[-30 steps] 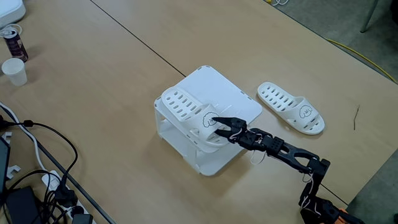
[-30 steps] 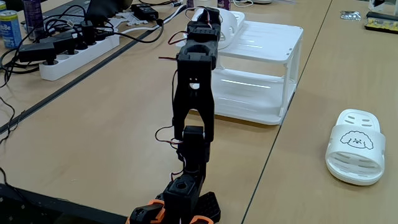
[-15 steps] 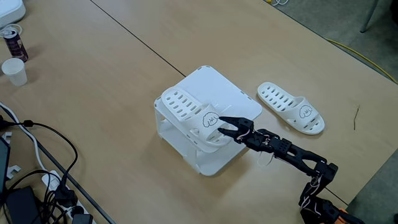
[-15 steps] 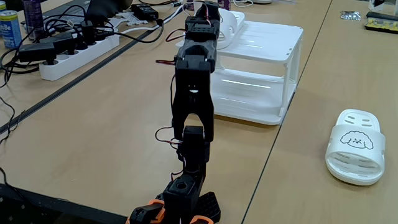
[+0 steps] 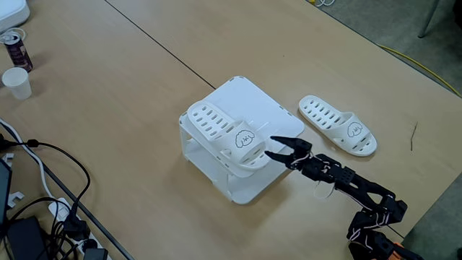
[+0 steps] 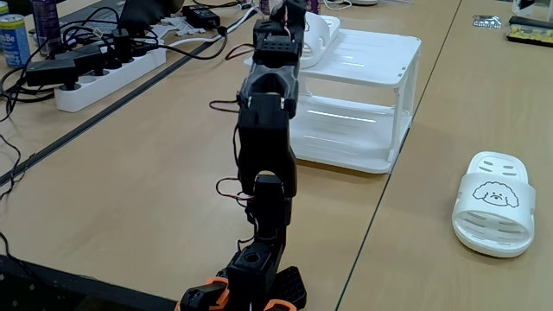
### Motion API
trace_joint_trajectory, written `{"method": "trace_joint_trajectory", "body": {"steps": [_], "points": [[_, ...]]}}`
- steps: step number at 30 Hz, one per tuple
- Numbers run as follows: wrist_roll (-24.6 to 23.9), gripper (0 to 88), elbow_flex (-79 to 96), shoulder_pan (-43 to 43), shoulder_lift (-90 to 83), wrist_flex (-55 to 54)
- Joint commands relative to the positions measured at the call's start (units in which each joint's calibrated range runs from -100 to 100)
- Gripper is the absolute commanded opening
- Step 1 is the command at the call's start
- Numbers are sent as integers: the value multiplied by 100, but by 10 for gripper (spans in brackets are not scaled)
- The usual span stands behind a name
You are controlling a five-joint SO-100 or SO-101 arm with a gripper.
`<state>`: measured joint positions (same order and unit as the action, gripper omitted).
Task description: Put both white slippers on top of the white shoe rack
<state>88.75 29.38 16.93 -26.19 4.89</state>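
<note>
One white slipper (image 5: 225,136) is lying on the flat top of the white shoe rack (image 5: 254,101), toward its left-front part in a fixed view, cartoon-face strap facing the arm. The hand (image 5: 275,148) is hovering just beside that slipper's strap end, fingers spread, gripping nothing, not touching it. The second white slipper (image 5: 338,125) is sitting on the worktop (image 5: 130,87) to the right of the rack, apart from it; another fixed view is showing it (image 6: 491,203) strap-forward on the worktop. The rack's lower tier (image 6: 346,134) is looking empty. A paper cup (image 5: 16,82) and a can (image 5: 16,49) are standing at far left.
</note>
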Motion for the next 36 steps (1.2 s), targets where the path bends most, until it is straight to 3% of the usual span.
{"method": "trace_joint_trajectory", "body": {"steps": [1, 5, 9, 11, 15, 16, 28, 36], "points": [[-889, 213, -110, -7, -617, -15], [-1306, 213, -110, -163, -903, -23], [-1283, 213, -101, -755, -1004, -41], [-872, 212, -101, -1232, -1004, -41], [1049, 212, -11, -2277, -962, -41], [1125, 212, -11, -2507, -945, -41], [1125, 212, 1072, -4727, -936, -41], [1125, 212, 2975, -5352, -920, -66]]}}
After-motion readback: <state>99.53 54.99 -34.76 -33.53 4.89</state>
